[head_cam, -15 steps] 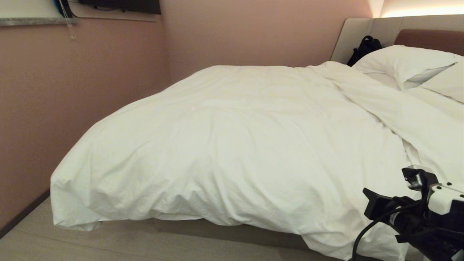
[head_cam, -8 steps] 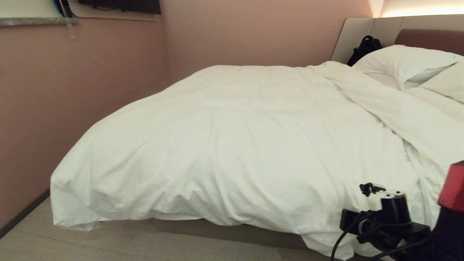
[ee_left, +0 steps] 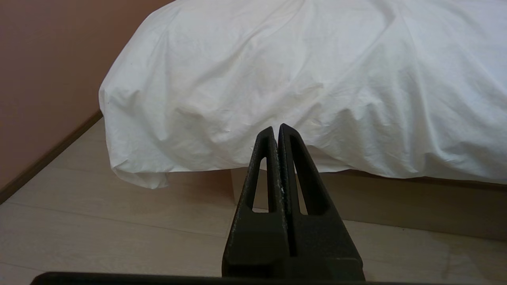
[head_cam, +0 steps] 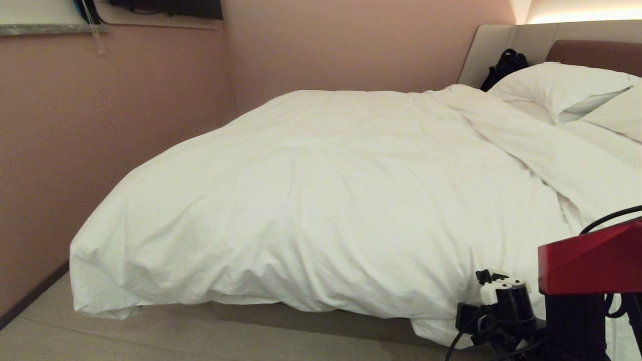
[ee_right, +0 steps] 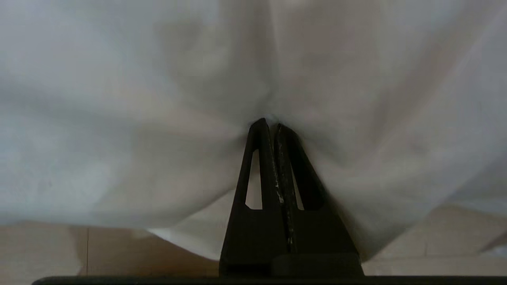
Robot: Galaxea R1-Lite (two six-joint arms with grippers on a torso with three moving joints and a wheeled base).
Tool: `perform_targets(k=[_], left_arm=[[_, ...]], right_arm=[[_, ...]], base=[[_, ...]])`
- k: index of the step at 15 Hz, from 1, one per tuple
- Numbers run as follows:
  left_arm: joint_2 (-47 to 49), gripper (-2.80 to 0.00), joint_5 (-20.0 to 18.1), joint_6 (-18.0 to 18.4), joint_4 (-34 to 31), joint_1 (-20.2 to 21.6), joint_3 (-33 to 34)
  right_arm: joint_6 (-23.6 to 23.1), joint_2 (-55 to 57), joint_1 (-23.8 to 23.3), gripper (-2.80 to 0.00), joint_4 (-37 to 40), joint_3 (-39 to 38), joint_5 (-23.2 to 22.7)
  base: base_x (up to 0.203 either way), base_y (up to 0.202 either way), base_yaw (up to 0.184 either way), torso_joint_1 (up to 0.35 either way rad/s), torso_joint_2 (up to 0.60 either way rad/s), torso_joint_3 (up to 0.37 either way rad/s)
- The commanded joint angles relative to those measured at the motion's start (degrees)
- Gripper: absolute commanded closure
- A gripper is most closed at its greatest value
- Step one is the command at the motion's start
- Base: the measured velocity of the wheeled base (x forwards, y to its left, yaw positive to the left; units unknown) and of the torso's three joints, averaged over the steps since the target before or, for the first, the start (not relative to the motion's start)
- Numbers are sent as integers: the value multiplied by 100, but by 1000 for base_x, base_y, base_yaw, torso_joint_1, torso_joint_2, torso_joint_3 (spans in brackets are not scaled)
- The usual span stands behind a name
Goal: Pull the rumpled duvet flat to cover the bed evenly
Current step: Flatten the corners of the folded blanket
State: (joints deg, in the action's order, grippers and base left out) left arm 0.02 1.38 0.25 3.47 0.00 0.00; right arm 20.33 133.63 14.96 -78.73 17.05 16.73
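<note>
The thick white duvet (head_cam: pixel 326 200) lies rumpled over the bed (head_cam: pixel 311 321) and hangs over its near edge, with a long fold running up toward the pillows. Low at the duvet's near right edge, my right gripper (head_cam: pixel 489 277) is shut on a pinch of the duvet (ee_right: pixel 158 99); the cloth gathers into creases at its fingertips (ee_right: pixel 259 126). My left gripper (ee_left: pixel 276 127) is out of the head view. It hangs shut and empty above the floor, short of the overhanging duvet (ee_left: pixel 277 71) and the bed base (ee_left: pixel 396 198).
Two white pillows (head_cam: pixel 556 85) lean at the padded headboard (head_cam: pixel 592 52), with a black bag (head_cam: pixel 504 65) beside them. A pink wall runs close along the bed's left side. Pale wood floor (head_cam: pixel 125 336) lies in front. My right arm's red link (head_cam: pixel 587 260) fills the lower right.
My right arm has dropped and swung left along the duvet's near edge, and its red link has come into view. The duvet's lower right hem has shifted slightly. The left gripper is unchanged.
</note>
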Motion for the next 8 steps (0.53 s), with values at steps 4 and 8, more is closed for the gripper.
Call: perform_targets(k=[4, 8], left_arm=[[-2, 0, 3, 1, 4, 0, 0], [-2, 0, 3, 1, 4, 0, 0]], right_arm=[[-474, 678, 260, 0, -692, -29, 585], [-493, 1036, 596, 0, -722, -95, 985]], base=[[0, 0, 0, 0, 0, 0], [0, 0, 0, 0, 0, 0]])
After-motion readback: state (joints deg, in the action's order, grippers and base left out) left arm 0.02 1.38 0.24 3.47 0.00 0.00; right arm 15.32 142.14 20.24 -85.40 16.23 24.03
